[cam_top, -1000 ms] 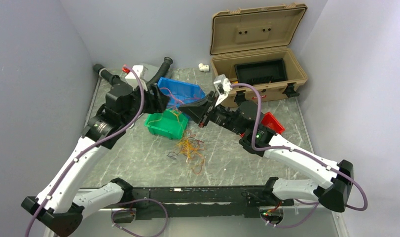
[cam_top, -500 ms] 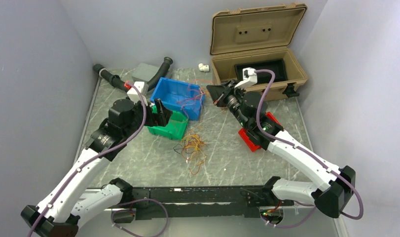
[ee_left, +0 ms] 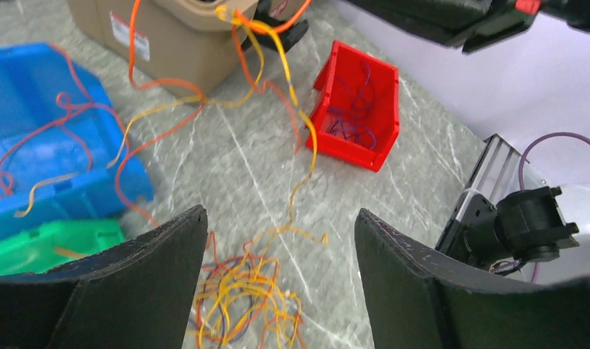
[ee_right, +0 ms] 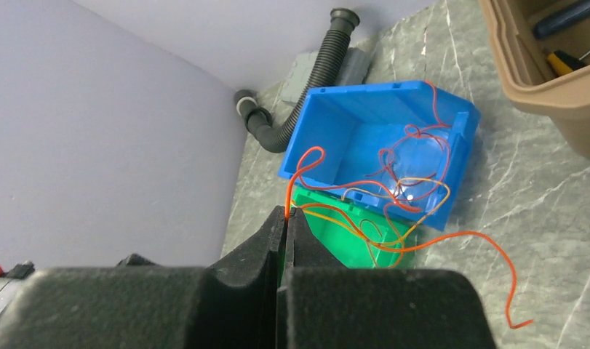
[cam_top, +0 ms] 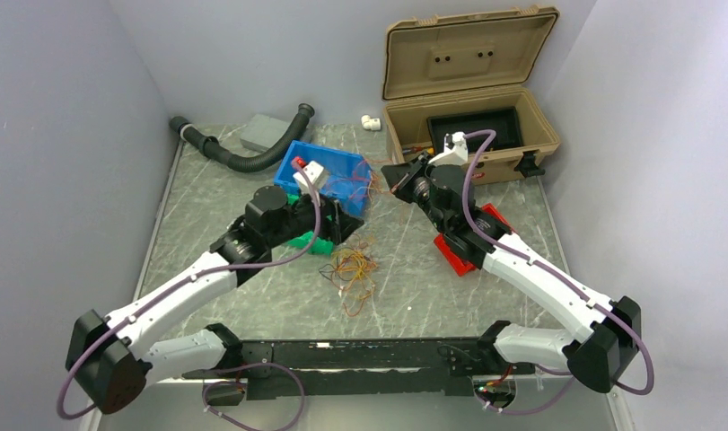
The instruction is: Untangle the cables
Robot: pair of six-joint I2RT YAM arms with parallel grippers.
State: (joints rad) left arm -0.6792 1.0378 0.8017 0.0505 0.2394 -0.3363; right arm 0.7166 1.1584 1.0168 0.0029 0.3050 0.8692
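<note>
The cables lie as a loose orange, yellow and red tangle (cam_top: 351, 269) on the marble table in front of the green bin (cam_top: 299, 241). In the left wrist view the tangle (ee_left: 241, 298) sits low between my fingers. Several strands (ee_left: 295, 123) rise from it toward the top of that view. My left gripper (cam_top: 346, 224) (ee_left: 281, 214) hangs open above the tangle, holding nothing. My right gripper (cam_top: 389, 175) (ee_right: 286, 212) is shut on thin orange and yellow cables (ee_right: 393, 243). These trail over the green bin (ee_right: 350, 233) and the blue bin (ee_right: 313, 153).
The blue bin (cam_top: 308, 162) holds a few red strands. A red bin (cam_top: 475, 241) (ee_left: 383, 80) with purple wires lies under the right arm. An open tan case (cam_top: 472, 135) stands at the back right. A black corrugated hose (cam_top: 239, 160), a grey block (cam_top: 263, 135) and a white fitting (cam_top: 371, 121) lie at the back.
My left arm swung right from the green bin to above the tangle, and its jaws opened. My right gripper, still shut, drew back toward the tan case, pulling strands with it.
</note>
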